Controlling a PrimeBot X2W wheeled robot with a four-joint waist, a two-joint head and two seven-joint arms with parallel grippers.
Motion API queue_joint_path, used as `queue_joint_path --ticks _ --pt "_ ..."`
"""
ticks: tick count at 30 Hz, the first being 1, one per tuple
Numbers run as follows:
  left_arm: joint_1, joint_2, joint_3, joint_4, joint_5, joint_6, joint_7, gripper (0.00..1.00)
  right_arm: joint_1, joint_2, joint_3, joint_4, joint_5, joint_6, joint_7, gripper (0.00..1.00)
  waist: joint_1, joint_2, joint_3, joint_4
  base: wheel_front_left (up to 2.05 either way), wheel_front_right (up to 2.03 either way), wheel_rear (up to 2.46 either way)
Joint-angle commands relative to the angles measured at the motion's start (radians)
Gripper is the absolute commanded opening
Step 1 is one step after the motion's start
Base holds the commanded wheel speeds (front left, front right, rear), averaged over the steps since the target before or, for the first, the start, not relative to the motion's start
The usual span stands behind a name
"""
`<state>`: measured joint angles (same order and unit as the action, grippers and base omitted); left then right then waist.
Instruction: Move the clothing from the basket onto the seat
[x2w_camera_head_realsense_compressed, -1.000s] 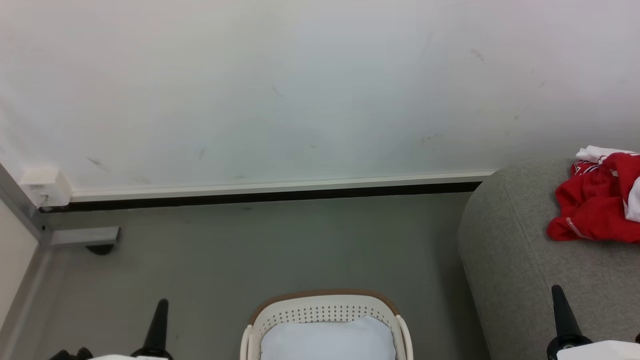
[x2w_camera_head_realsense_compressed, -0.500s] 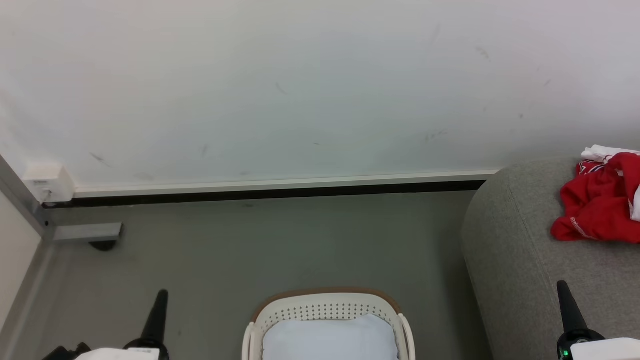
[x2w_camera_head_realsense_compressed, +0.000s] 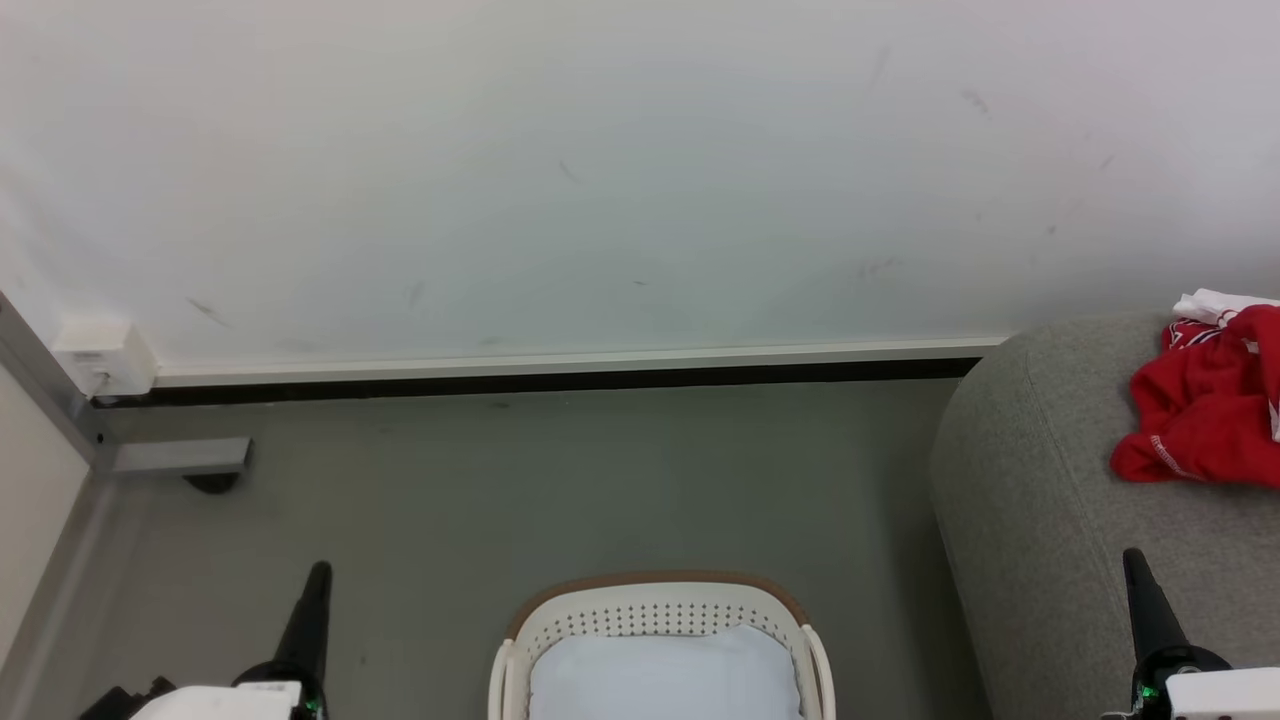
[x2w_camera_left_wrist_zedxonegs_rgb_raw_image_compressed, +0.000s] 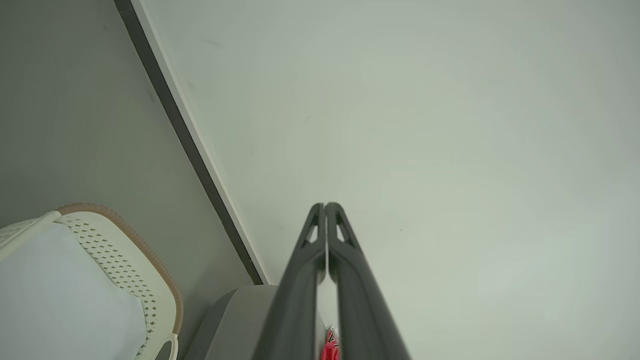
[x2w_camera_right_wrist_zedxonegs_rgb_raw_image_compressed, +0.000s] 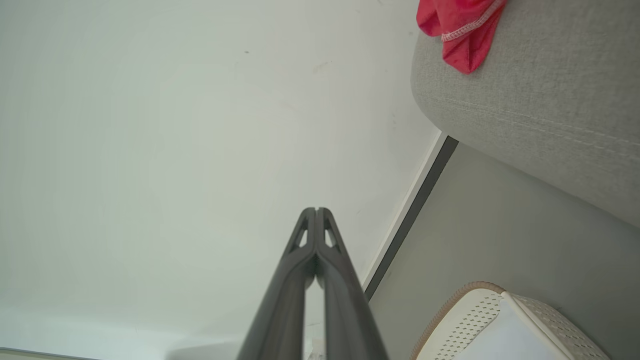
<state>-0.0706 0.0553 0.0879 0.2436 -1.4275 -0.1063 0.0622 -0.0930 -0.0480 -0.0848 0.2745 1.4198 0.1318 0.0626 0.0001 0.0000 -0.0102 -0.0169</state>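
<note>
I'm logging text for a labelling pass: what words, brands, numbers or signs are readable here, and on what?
No text can be read in these views.
clothing: white stripes and trim only, no legible print.
small white box low on the wall: any marking is too small to read.
basket: no label visible.
seat: no label visible.

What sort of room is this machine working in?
Probably a plain room set up as a home laundry corner: a grey seat holding red clothing, a laundry basket on the floor, a bare white wall.
</note>
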Motion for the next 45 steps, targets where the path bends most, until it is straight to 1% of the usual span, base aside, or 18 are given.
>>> queue_joint_path --ticks 1,27,45 --pt "-0.015 0.002 0.006 -0.003 -0.025 -0.009 0.01 0.0 -0.015 -0.003 -0.007 -0.01 0.02 -0.002 0.008 0.0 -0.0001 0.0 0.001 0.001 0.0 0.0 0.0" --pt "-0.044 -0.005 0.029 0.002 -0.192 -0.028 0.055 0.0 -0.021 -0.004 -0.033 -0.034 0.195 -0.002 0.054 0.0 -0.0001 0.0 0.013 0.017 0.0 0.0 0.0" --pt "-0.044 -0.005 0.029 0.002 -0.191 -0.028 0.056 0.0 -0.021 -0.004 -0.032 -0.033 0.194 -0.002 0.055 0.0 -0.0001 0.0 0.013 0.017 0.0 0.0 0.0"
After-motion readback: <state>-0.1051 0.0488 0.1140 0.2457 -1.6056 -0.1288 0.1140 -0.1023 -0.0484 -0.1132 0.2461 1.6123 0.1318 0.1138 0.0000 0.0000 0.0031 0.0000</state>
